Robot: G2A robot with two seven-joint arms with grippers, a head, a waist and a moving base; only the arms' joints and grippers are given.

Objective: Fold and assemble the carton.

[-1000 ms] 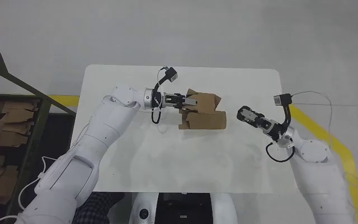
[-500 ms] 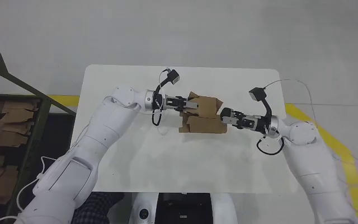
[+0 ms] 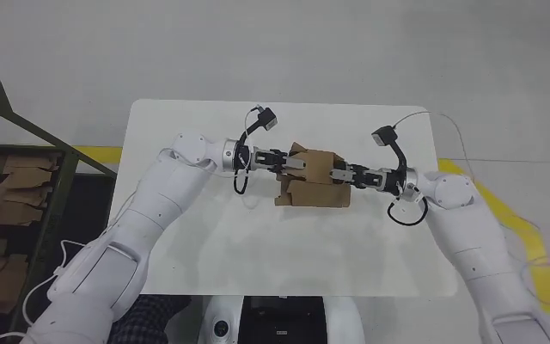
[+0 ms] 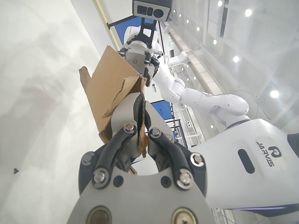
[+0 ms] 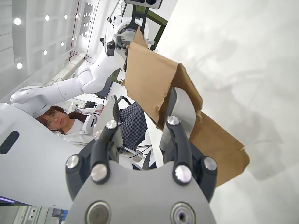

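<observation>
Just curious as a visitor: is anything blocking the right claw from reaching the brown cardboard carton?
Nothing visible does. The open right gripper is at one end of the brown cardboard carton, one finger alongside a panel; the left gripper pinches the opposite flap.

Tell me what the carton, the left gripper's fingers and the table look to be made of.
Carton: brown corrugated cardboard, matte; its ragged torn edge shows the layered board.
Left gripper fingers: smooth pale grey shells, probably metal or hard plastic, with a dark ribbed inner pad that looks like rubber.
Table: white, smooth, low sheen; the material cannot be told.
</observation>
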